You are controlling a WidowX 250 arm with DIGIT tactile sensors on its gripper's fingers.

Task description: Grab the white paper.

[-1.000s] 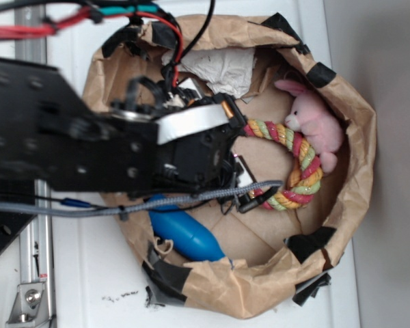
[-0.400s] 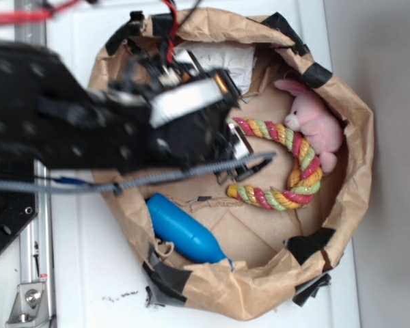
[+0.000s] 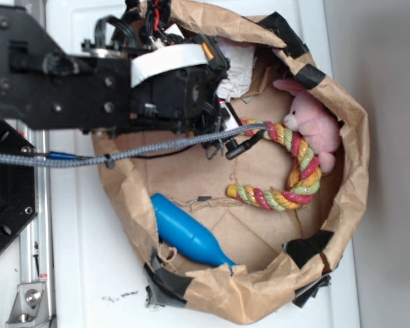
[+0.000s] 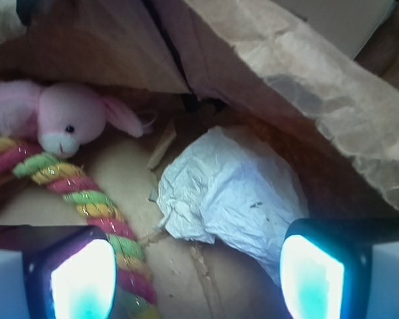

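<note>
A: Where's the white paper (image 4: 234,193)?

B: Inside the brown paper bag (image 3: 348,137), tucked against the bag wall near the back corner. From the exterior view only a scrap of it shows past the arm (image 3: 68,82).

A: And relative to the gripper (image 4: 198,276)?

B: Ahead of it and a bit toward the right finger (image 4: 311,276) in the wrist view. Its long axis runs diagonally, upper left to lower right. The lower right end sits just beside that finger (touching? can't tell).

A: Fingers?

B: Spread wide, nothing between them. The left finger (image 4: 81,278) is over the rope toy (image 4: 86,196), so a straight close would likely catch rope too. My guess: shift right and forward first.

A: Arm pose?

B: Reaching in over the bag rim, wrist angled down toward the bag floor. Pink bunny (image 4: 56,119) sits off to the left, clear of the paper.
</note>
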